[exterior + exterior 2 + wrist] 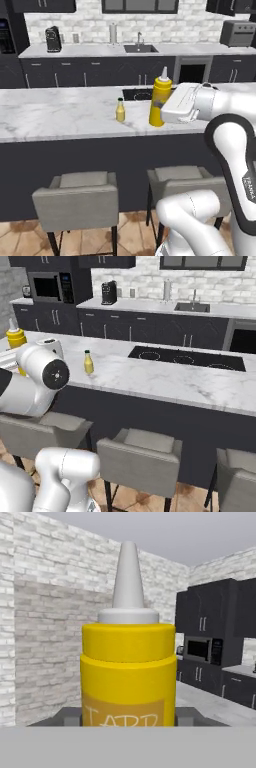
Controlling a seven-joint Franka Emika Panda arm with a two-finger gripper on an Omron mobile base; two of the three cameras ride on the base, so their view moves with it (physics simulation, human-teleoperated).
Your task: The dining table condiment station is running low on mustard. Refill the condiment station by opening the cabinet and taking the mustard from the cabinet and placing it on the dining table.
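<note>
The tall yellow plastic mustard squeeze bottle point(159, 102) stood upright directly ahead of the claw point(159, 111), on the white marble dining table point(60, 115). Whether the claw gripped it could not be told. Probably light, smooth and squeezable, it suited a mid-body hold below the cone nozzle point(128, 577).

— Any lettering to read?
— Just one spot: pale capitals on the orange-tan label of the mustard point(128, 677), right in front of the pincer, close up in the hand view.
— Reading what?
— "TARD", roughly; cut off along the bottom edge, so only the upper parts of the letters visible. Start of the word not legible.
— On the same bottle from the base cameras?
— Label there just a darker patch, too small to read.
— Elsewhere?
— Small dark marking on the robot arm point(248, 181) in the left base view, too blurred to make out.
</note>
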